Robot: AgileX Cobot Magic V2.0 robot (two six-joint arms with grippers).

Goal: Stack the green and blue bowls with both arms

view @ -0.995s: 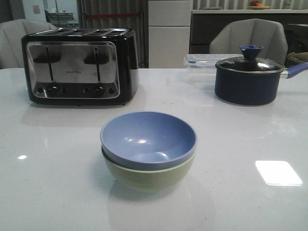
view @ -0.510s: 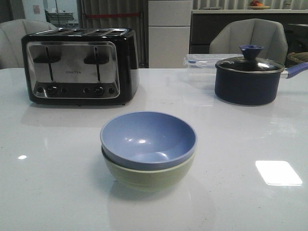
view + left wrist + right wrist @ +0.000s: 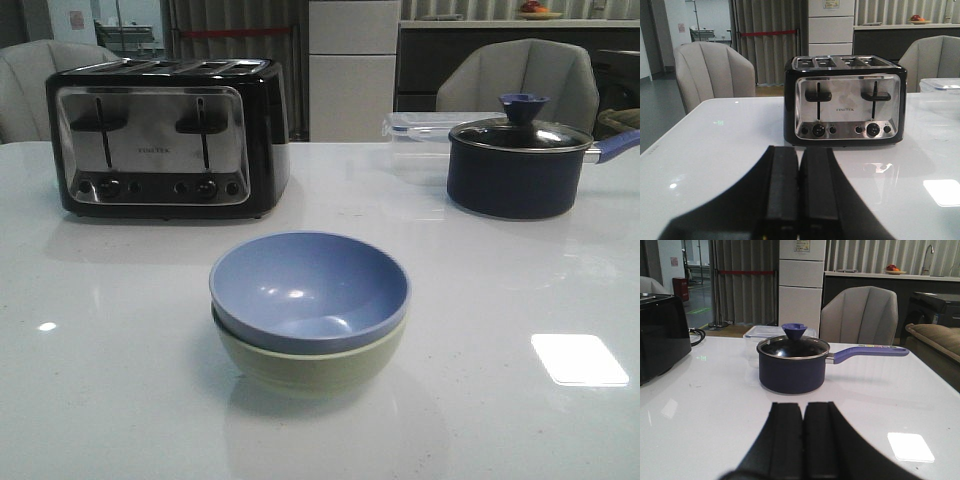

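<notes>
The white glossy table (image 3: 120,400) carries all items and throws back a bright patch of light at its near right. A black and chrome four-slot toaster (image 3: 165,135) stands at the far left; a dark navy saucepan (image 3: 515,165) with a glass lid and blue handle stands at the far right, with a clear lidded container (image 3: 420,135) touching or just behind it. Centre front, the blue bowl (image 3: 308,285) sits nested inside the green bowl (image 3: 310,368), rims close and level; both are matte, round and smooth, with no long axis to speak of. In my judgement the stack is complete. Neither arm appears in the front view. The left gripper (image 3: 799,195) has its flat black fingers pressed together and holds nothing; it faces the toaster. The right gripper (image 3: 804,440) is likewise closed and empty, facing the saucepan. The bowls lie outside both wrist views, so which arm is nearer cannot be told.
</notes>
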